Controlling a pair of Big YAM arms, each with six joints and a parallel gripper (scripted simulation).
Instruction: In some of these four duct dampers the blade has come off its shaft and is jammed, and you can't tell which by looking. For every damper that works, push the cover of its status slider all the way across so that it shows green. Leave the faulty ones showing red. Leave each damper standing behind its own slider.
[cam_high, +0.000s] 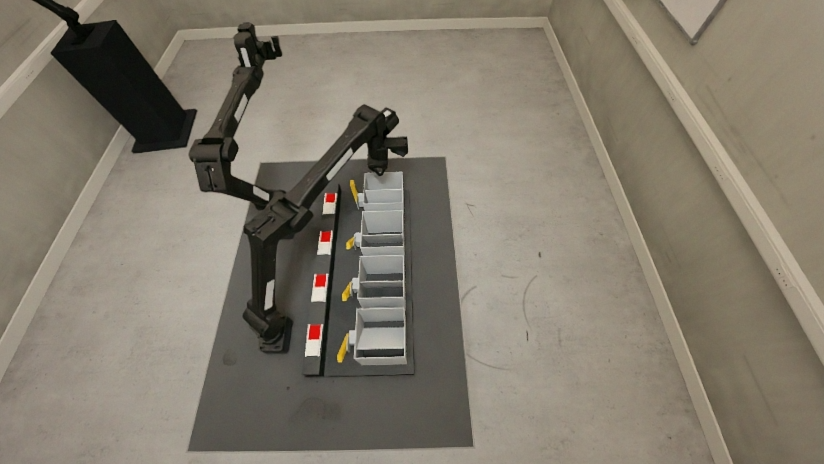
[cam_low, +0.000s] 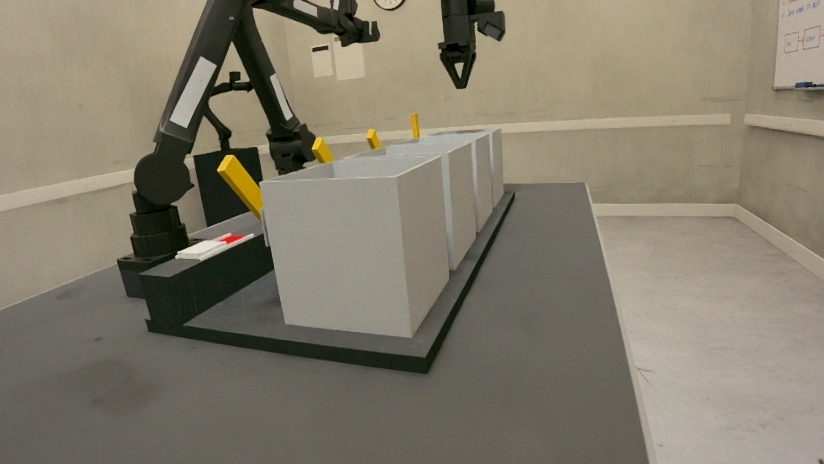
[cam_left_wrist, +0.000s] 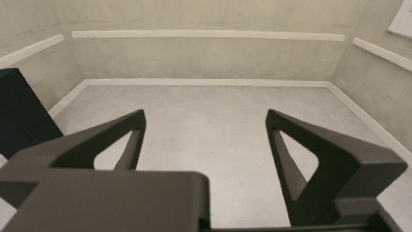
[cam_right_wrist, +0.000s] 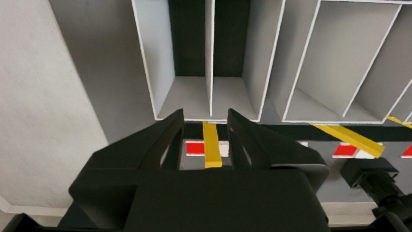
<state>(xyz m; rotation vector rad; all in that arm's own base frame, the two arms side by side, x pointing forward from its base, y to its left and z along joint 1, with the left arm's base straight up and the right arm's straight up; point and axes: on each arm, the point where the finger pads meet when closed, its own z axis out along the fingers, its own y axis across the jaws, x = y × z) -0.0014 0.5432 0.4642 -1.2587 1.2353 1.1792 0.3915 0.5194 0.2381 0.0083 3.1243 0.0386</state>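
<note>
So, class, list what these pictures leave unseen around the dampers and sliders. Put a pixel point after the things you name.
- Exterior: the far three sliders, hidden behind the nearest damper (cam_low: 345, 247) and the slider rail (cam_low: 213, 282).
- Left wrist: all dampers, out of frame.
- Right wrist: the middle of one slider (cam_right_wrist: 195, 148), covered by its yellow lever (cam_right_wrist: 212, 145).

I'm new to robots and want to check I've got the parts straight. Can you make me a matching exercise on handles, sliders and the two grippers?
1. handles
2. sliders
3. left gripper
4. right gripper

A. fingers partly apart, above the damper row
B. yellow
C. fingers wide apart, away from the dampers
D. showing red and white

Pairs: 1-B, 2-D, 3-C, 4-A
</note>
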